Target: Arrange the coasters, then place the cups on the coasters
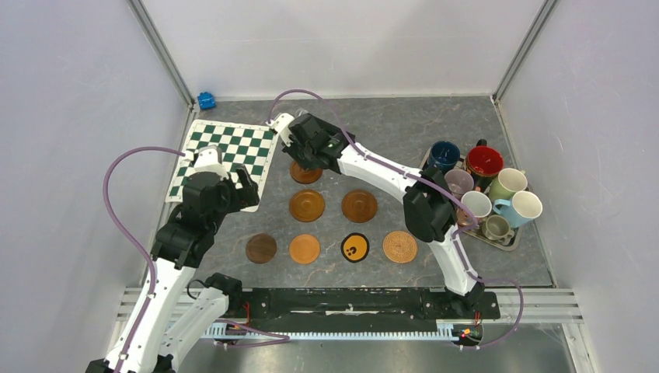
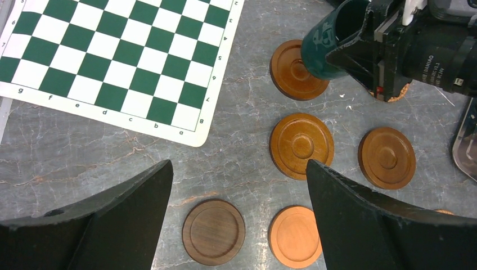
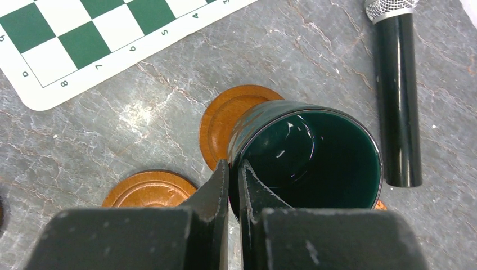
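Top external view: the grey marbled table [image 1: 435, 124] carries everything. The left arm [image 1: 183, 241] and right arm [image 1: 388, 175] reach out over it from the near edge. The chequered mat [image 1: 225, 151] lies flat at the far left.

At the right edge a tray [image 1: 509, 242] holds seven cups packed close:
- dark blue cup [image 1: 444, 155]
- red-inside cup [image 1: 484, 162]
- pale lilac cup [image 1: 458, 183]
- pale green cup [image 1: 505, 184]
- white-inside cup [image 1: 476, 205]
- light blue cup [image 1: 522, 208]
- small grey-olive cup [image 1: 496, 227]

The left pincer [image 2: 239, 169] hangs above the table beside the mat's near corner. Its jaws are spread wide with nothing between them.

The right pincer [image 3: 233, 174] has its jaws almost together, pinching the rim of the dark green mug [image 3: 315, 152], one finger outside the wall and one inside. The mug tilts over the far grooved coaster [image 2: 295, 70]. I cannot tell whether its base touches the coaster.

Nearer than that coaster, two grooved wooden coasters [image 1: 307, 205] [image 1: 359, 206] sit side by side. The nearest row runs left to right:
- dark brown coaster [image 1: 261, 249]
- plain orange coaster [image 1: 305, 249]
- black coaster [image 1: 355, 248] with a yellow mark
- woven tan coaster [image 1: 400, 246]

In the right wrist view, a black microphone [image 3: 398, 101] lies on the table just beside the mug. A small blue object [image 1: 206, 99] sits in the far left corner.
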`<state>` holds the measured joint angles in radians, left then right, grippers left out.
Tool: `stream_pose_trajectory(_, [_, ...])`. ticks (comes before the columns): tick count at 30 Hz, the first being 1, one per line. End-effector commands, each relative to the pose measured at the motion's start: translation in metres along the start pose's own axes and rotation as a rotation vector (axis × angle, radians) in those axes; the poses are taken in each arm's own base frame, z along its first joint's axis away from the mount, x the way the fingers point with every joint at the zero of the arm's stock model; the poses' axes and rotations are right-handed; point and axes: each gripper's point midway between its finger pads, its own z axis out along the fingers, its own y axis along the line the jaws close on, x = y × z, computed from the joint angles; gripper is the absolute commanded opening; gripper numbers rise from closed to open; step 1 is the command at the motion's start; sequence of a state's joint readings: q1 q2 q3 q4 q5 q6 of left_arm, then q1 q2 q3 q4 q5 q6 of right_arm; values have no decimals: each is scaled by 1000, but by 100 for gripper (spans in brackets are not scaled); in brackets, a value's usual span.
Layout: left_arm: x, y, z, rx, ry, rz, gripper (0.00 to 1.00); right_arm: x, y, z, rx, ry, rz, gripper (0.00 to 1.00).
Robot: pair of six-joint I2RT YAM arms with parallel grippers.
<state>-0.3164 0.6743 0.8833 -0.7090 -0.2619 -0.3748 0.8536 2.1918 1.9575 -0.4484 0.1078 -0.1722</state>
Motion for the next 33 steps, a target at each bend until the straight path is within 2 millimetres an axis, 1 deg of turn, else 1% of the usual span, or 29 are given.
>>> stream_pose_trajectory(1, [-8, 0, 0, -3, -31, 21, 95, -56, -2, -7, -7, -187, 20, 0])
stream_pose_trajectory(8, [-7, 2, -1, -12, -30, 25, 95, -46, 4, 6, -22, -165, 18, 1])
stream_pose_trajectory(17, [-6, 4, -2, -19, -29, 26, 96, -30, 3, 19, -3, -126, 1, 2])
stream_pose_trajectory(22, [-5, 4, -1, -20, -25, 29, 96, -23, 6, 26, -12, -111, -9, 3])
stream_pose_trajectory(26, [-5, 4, 0, -22, -24, 29, 96, -22, 7, 27, -19, -107, -15, 7])
stream_pose_trajectory(31, [-5, 5, 0, -27, -23, 31, 96, -18, 7, 28, -15, -96, -20, 15])
stream_pose_trajectory(33, [-5, 5, 0, -27, -24, 30, 96, -20, 7, 27, -18, -100, -21, 16])
